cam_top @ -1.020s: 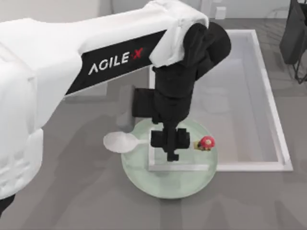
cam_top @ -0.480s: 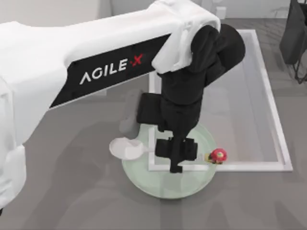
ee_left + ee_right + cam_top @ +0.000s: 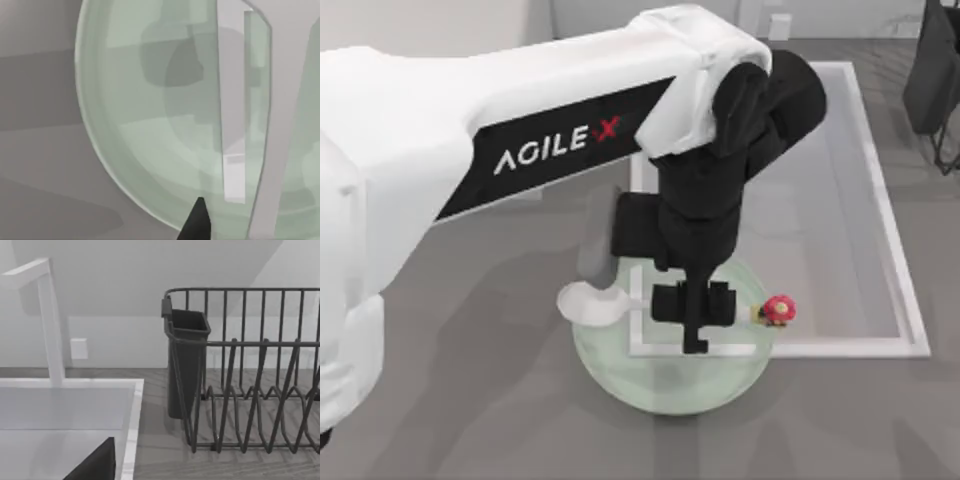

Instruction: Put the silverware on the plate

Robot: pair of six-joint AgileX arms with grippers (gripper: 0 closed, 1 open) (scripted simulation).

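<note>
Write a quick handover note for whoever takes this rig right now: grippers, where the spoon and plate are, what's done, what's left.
Left gripper: above the plate, shut on the spoon at mid-handle.
Right arm: parked off to the table's right, its wrist camera facing the dish rack beside the sink.
Spoon: held level across the plate; bowl over the plate's left rim, red flower knob past its right rim, over the sink.
Plate: at the sink's near left corner, partly overlapping it.
Done: spoon grasped and carried over the plate.
Left: lower it, open the fingers, withdraw, and check the spoon rests on the plate.
</note>
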